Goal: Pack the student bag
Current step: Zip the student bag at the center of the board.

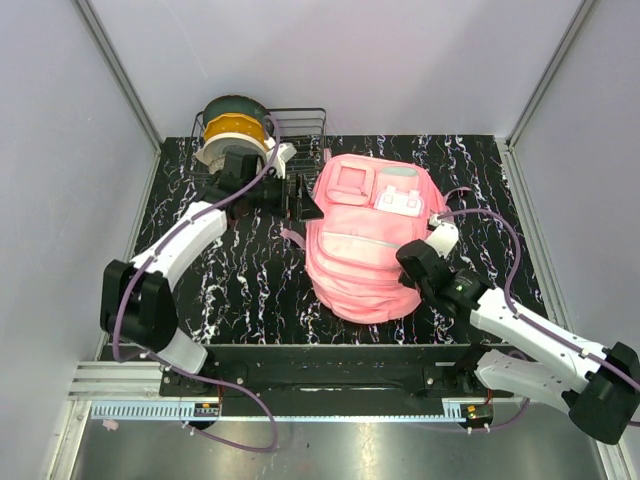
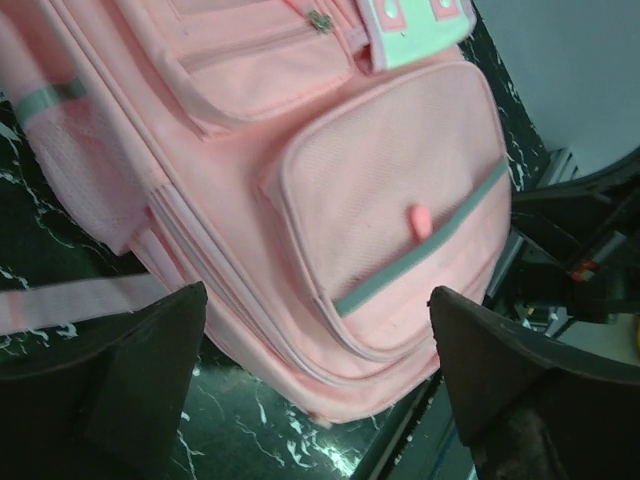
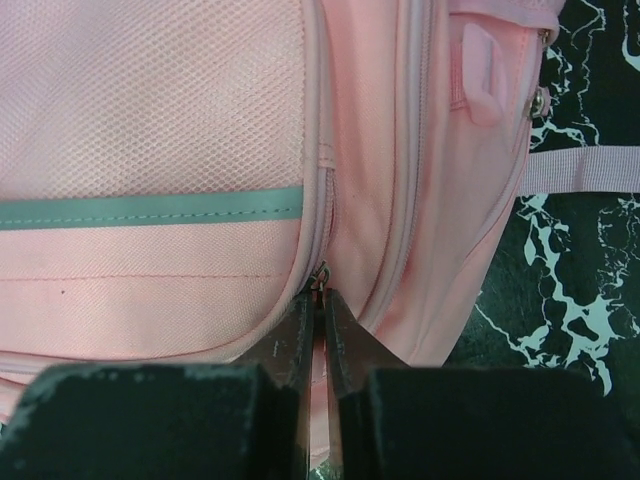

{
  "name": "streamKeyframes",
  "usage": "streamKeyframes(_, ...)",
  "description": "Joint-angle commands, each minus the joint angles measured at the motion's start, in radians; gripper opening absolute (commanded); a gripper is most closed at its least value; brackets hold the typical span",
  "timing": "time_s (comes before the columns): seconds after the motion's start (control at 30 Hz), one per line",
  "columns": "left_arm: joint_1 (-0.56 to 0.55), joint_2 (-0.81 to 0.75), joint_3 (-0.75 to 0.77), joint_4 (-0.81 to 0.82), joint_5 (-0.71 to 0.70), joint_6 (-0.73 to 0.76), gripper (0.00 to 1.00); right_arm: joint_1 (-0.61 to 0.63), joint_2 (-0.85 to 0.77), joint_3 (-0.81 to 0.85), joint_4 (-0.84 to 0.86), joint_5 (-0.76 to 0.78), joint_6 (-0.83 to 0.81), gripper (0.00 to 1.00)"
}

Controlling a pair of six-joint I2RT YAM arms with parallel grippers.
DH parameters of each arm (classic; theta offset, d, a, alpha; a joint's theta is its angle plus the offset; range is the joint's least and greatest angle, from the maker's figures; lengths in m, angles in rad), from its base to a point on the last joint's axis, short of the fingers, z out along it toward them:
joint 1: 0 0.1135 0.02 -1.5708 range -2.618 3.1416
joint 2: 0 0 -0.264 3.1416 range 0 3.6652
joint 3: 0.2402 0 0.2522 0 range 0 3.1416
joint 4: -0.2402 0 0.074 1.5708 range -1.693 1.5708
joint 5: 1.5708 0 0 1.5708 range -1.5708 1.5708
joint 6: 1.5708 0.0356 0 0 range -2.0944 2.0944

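- Table (image 1: 240,290): black marbled, carries everything below.
- Student bag (image 1: 360,260): pink, lying flat, front up, mid-table. Zip looks closed. Risk: soft and unanchored, so whole bag may slide instead of zip running.
- Left gripper (image 2: 318,292): fingers spread wide, empty, beside bag's left edge, restraining nothing.
- Right gripper (image 3: 320,300): pinched onto zip pull (image 3: 320,280) at side seam. Risk: tiny tab slips free; off-line tug jams slider.
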Motion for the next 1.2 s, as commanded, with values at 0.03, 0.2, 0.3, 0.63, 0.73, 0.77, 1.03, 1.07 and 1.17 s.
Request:
streamKeyframes(0.03, -0.012, -0.177, -0.127, 0.074, -0.089, -0.07, 0.99, -0.008, 0.008, 0.03, 0.209, -0.078, -0.083, 0.0)
streamKeyframes(0.2, -0.012, -0.335, -0.311, 0.095, -0.274, -0.159, 0.99, -0.008, 0.021, 0.037, 0.223, -0.116, -0.111, 0.0)
streamKeyframes(0.3, -0.004, -0.413, -0.362, 0.089, -0.407, -0.191, 0.99, -0.008, 0.025, 0.03, 0.23, -0.133, -0.126, 0.0)
streamKeyframes(0.63, -0.127, -0.313, -0.442, 0.366, -0.333, -0.421, 0.99, -0.008, -0.014, -0.011, 0.298, -0.225, -0.186, 0.0)
streamKeyframes(0.73, -0.162, -0.233, -0.416, 0.444, -0.326, -0.45, 0.99, -0.008, -0.025, -0.016, 0.312, -0.256, -0.215, 0.0)
streamKeyframes(0.77, -0.17, -0.201, -0.416, 0.475, -0.322, -0.479, 0.99, -0.009, -0.031, -0.017, 0.316, -0.259, -0.231, 0.0)
streamKeyframes(1.03, -0.185, -0.104, -0.373, 0.577, -0.305, -0.524, 0.59, -0.008, -0.041, -0.031, 0.33, -0.313, -0.278, 0.0)
streamKeyframes(1.07, -0.184, -0.099, -0.369, 0.577, -0.307, -0.525, 0.52, -0.008, -0.046, -0.035, 0.335, -0.317, -0.284, 0.0)
streamKeyframes(1.17, -0.185, -0.099, -0.35, 0.545, -0.325, -0.498, 0.32, -0.008, -0.049, -0.039, 0.333, -0.319, -0.292, 0.0)
